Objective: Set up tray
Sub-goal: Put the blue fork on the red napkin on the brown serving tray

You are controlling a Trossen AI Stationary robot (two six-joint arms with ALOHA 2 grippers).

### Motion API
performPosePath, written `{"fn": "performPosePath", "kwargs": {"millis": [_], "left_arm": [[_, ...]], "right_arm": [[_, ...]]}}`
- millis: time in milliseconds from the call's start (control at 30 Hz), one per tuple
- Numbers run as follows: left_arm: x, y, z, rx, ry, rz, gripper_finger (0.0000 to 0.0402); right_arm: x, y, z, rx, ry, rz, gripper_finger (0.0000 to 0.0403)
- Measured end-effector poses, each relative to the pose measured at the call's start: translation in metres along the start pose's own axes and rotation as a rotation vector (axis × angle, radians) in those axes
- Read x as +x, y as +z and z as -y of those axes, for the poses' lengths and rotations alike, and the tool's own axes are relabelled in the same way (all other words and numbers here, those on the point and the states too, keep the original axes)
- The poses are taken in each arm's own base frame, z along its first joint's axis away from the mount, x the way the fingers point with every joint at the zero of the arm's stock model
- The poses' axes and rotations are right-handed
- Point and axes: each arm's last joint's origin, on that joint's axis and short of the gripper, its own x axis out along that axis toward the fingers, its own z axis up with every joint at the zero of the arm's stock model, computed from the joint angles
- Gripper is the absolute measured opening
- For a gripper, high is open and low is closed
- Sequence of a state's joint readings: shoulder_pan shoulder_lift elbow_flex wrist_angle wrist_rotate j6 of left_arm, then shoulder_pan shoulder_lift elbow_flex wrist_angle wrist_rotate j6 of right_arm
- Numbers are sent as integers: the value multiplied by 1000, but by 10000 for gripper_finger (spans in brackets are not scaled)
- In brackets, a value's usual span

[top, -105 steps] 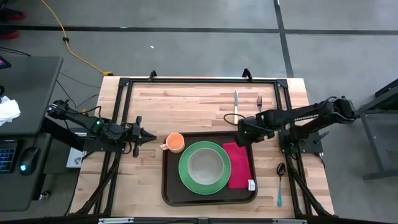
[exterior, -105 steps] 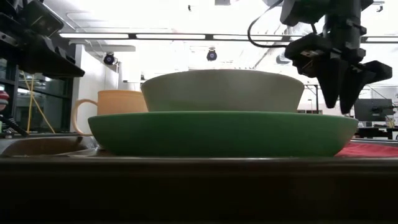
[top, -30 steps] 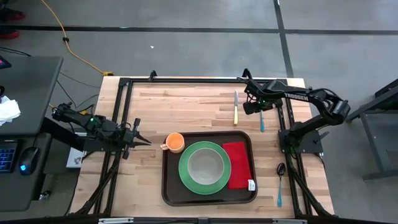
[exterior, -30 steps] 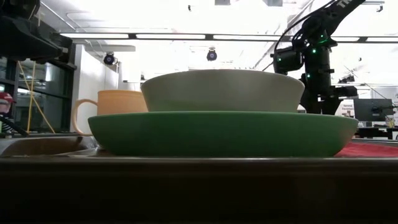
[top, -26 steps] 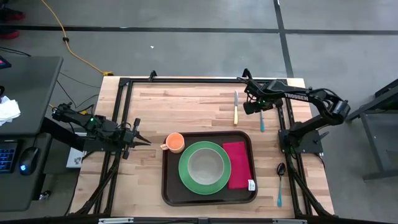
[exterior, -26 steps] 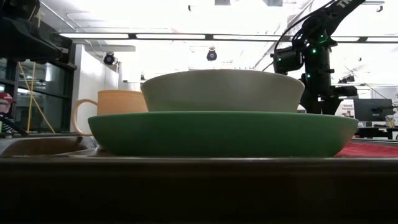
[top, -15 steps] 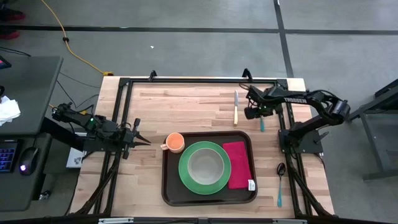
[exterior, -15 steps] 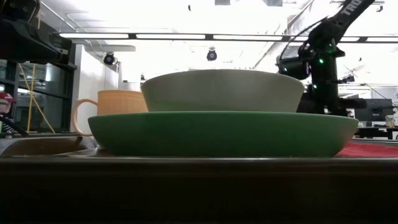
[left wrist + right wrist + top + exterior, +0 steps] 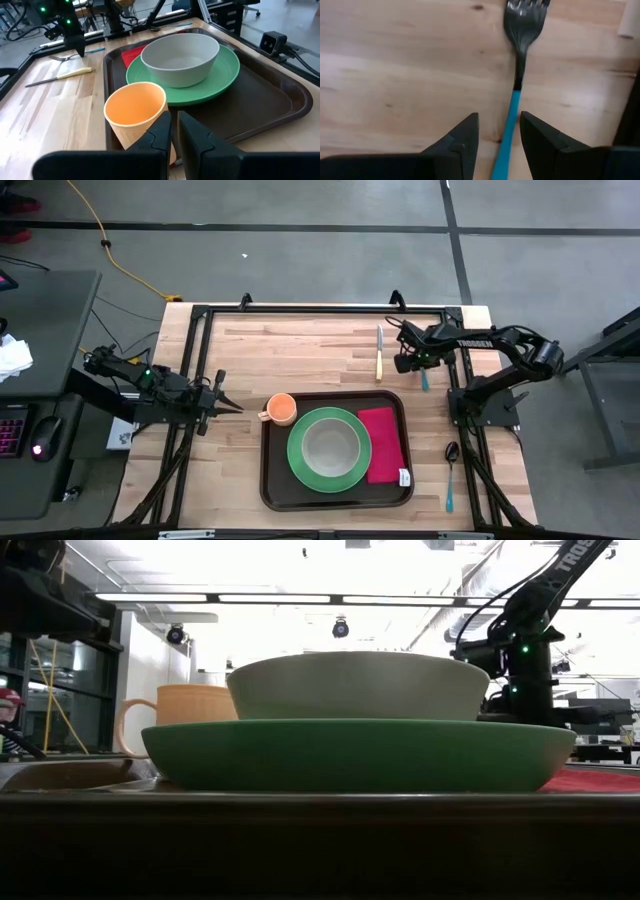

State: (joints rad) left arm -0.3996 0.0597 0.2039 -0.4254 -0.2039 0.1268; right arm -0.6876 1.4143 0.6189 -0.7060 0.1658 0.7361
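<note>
The dark brown tray (image 9: 268, 480) lies at the table's near middle. On it sit a green plate (image 9: 300, 465) with a grey bowl (image 9: 330, 448), an orange cup (image 9: 281, 409) and a red napkin (image 9: 378, 445). My right gripper (image 9: 417, 362) is open and points down over the blue-handled fork (image 9: 512, 112), which lies flat on the wood beyond the tray's far right corner. Its fingers stand on either side of the handle. My left gripper (image 9: 232, 406) is slightly open and hovers left of the tray, pointing at the cup (image 9: 135, 112).
A yellow-handled knife (image 9: 379, 352) lies on the wood just left of the fork. A blue-handled spoon (image 9: 450, 470) lies right of the tray near the table's right edge. A black frame rail (image 9: 320, 310) runs along the far edge. Bare wood lies between the tray and the left gripper.
My right gripper has shifted toward the table's far edge and down to the fork's handle, staying pointed down. The fork and everything on the tray have stayed where they were.
</note>
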Motion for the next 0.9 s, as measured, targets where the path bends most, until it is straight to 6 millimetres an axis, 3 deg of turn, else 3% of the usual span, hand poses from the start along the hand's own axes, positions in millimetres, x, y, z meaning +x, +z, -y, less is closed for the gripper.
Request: {"fn": "performPosePath", "kwargs": {"millis": [233,533,900], "left_arm": [[0,1,0,-1,0,5,62],[0,1,0,-4,2,14,62],[0,1,0,-6,1,13,62]], "right_arm": [[1,6,2,26,6,28,120],[3,11,6,25,5,54,82],[14,3,11,34,21,49,39]]}}
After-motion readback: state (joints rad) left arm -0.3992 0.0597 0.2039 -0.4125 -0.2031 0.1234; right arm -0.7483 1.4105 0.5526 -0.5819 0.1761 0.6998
